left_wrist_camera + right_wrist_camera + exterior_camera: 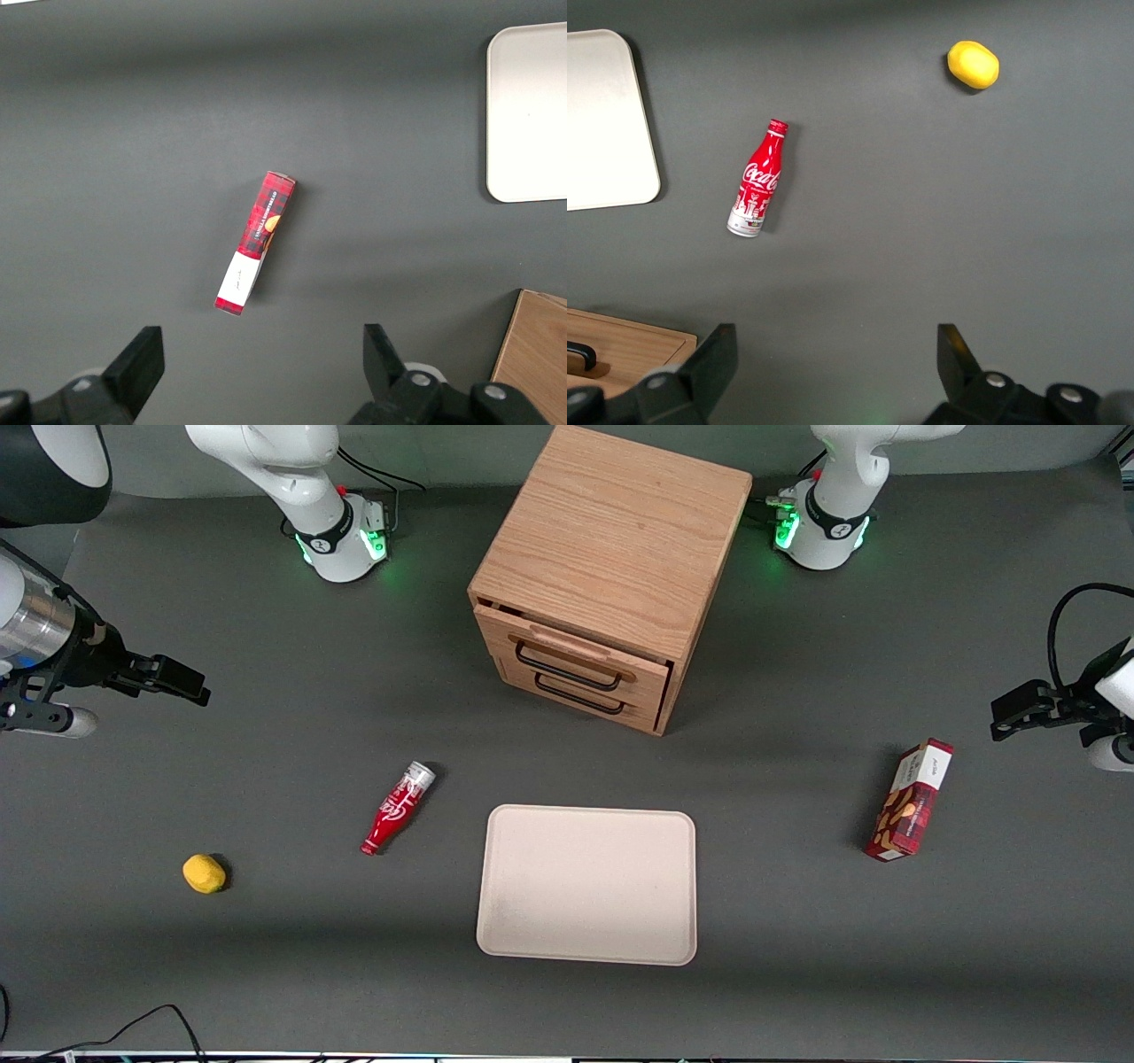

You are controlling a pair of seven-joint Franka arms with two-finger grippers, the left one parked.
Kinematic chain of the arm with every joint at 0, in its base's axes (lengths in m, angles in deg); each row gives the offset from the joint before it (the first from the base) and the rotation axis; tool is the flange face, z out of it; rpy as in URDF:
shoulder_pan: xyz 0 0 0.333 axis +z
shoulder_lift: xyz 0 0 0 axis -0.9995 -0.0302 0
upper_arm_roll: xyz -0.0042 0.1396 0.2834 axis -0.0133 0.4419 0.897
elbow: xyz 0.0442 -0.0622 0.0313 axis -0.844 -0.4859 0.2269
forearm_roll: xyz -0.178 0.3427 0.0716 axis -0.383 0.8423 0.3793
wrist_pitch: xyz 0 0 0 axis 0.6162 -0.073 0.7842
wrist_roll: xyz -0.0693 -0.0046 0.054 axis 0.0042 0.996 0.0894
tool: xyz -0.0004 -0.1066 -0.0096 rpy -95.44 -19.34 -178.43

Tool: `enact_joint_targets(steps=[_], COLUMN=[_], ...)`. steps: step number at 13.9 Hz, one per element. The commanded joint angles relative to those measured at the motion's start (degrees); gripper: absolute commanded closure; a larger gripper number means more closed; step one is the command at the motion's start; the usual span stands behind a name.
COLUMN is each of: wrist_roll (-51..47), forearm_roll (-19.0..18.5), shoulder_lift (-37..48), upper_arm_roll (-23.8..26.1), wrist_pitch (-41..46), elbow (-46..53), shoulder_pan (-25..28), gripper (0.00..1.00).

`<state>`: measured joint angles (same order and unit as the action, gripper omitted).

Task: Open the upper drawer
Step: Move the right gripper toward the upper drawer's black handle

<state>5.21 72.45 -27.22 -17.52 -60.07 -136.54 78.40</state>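
The small light-oak cabinet [611,558] stands at the middle of the table, its front turned toward the front camera. The upper drawer [576,657] carries a black wire handle [567,670] beneath a wooden strip, and a thin dark gap runs along its top edge. The shorter lower drawer [580,700] sits under it. My right gripper [182,682] hovers above the table toward the working arm's end, well apart from the cabinet. It is open and empty [833,354]. A corner of the cabinet [620,345] shows in the right wrist view.
A red cola bottle [397,808] [756,181] lies between my gripper and a cream tray [586,948] in front of the cabinet. A yellow lemon [204,873] [973,65] lies nearer the front camera. A red snack box [910,802] [255,242] lies toward the parked arm's end.
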Motion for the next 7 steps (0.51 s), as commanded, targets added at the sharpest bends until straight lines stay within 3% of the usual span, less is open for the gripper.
enact_joint_targets(steps=[1, 4, 7], wrist_roll=[-0.2, 0.6, 1.9], forearm_roll=[-0.7, 0.0, 2.4], shoulder_lift=[2.2, 1.3, -2.6], upper_arm_roll=[0.3, 0.9, 8.7], wrist_pitch=[-1.1, -1.1, 0.3], elbow=[-2.2, -1.3, 4.8], shoulder_pan=[-0.3, 0.3, 0.8], gripper=[0.0, 0.0, 0.0])
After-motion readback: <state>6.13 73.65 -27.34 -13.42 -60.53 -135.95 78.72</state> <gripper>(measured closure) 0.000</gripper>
